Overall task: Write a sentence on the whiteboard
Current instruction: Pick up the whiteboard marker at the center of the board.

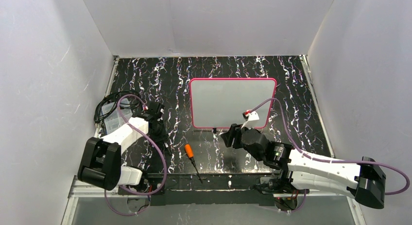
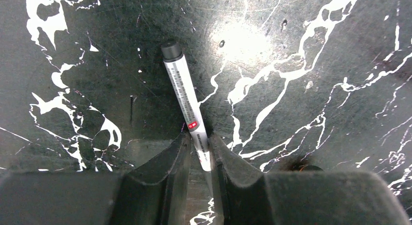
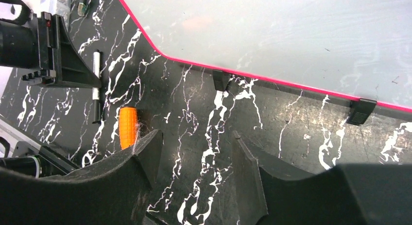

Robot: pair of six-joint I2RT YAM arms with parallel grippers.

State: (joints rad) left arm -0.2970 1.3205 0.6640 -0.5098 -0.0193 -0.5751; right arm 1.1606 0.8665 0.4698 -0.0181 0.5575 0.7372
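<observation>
The whiteboard (image 1: 233, 103) with its pink-red frame lies flat at the middle of the black marbled table, and its light-grey face (image 3: 291, 35) is blank; the sentence is not in view. A grey marker (image 2: 184, 96) with a black cap lies on the table to the board's left. My left gripper (image 2: 198, 140) is shut on the marker's middle, with both fingers against its barrel. In the right wrist view the marker (image 3: 96, 84) lies beside that left gripper (image 3: 58, 55). My right gripper (image 3: 194, 142) hangs open over bare table just in front of the board's near edge, nothing between its fingers.
An orange-handled screwdriver (image 1: 189, 151) lies between the two arms near the table's front edge, close to my right gripper's left finger (image 3: 145, 152). A bundle of black cables (image 1: 109, 108) sits at the far left. White walls enclose three sides.
</observation>
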